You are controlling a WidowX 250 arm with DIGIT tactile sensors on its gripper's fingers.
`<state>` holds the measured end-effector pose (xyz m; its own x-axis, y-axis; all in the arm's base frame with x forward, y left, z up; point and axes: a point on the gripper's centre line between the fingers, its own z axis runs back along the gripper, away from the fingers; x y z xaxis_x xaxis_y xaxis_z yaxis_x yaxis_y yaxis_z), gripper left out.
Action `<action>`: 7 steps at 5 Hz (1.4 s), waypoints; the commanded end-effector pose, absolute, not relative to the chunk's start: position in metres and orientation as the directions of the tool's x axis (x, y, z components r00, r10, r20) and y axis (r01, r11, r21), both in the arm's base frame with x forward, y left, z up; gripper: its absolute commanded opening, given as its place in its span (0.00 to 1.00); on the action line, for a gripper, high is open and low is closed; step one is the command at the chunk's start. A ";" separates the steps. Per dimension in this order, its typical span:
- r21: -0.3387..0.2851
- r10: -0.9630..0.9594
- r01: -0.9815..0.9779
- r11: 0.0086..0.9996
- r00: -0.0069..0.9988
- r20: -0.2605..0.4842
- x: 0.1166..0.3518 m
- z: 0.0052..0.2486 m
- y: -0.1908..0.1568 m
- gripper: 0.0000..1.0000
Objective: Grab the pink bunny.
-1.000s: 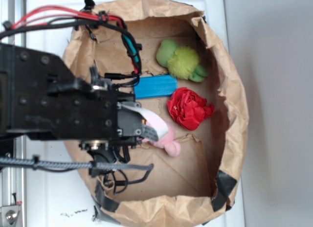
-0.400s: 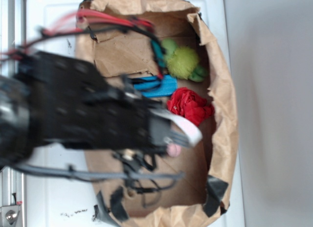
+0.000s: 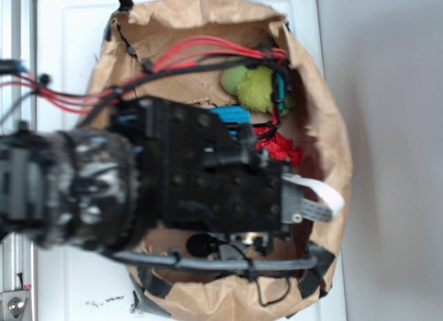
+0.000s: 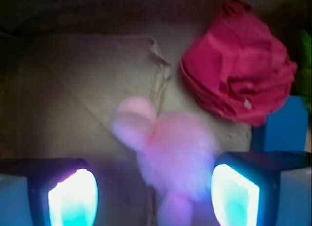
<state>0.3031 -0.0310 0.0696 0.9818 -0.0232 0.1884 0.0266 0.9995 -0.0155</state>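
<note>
Glowing cyan pads [image 4: 73,197] mark the gripper [image 4: 153,194] fingers, spread wide with the small, fuzzy light-pink plush bunny [image 4: 168,153] lying between them, untouched on either side; that straddle looks like the set-up for closing on it. Beyond the right-hand finger sits the red ruffled fabric toy [image 4: 239,82], with a blue block [image 4: 287,123] beside it. Blur hides the bunny's face and ears. From the exterior view the black arm [image 3: 208,176] covers the bunny entirely inside the brown paper-lined box [image 3: 325,134].

The pink bunny [image 4: 170,155], blurred and fluffy, lies on brown cardboard.
</note>
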 end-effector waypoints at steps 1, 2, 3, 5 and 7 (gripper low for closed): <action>0.017 -0.045 0.042 0.999 0.966 0.254 0.321 0.079 -0.037 1.00; 0.056 -0.041 0.025 0.998 0.952 0.304 0.323 0.069 -0.038 1.00; 0.082 -0.033 0.008 0.997 0.953 0.301 0.330 0.056 -0.034 1.00; 0.117 -0.019 -0.015 0.993 0.958 0.286 0.321 0.048 -0.037 1.00; 0.104 -0.001 -0.029 0.994 0.961 0.278 0.328 0.050 -0.034 0.00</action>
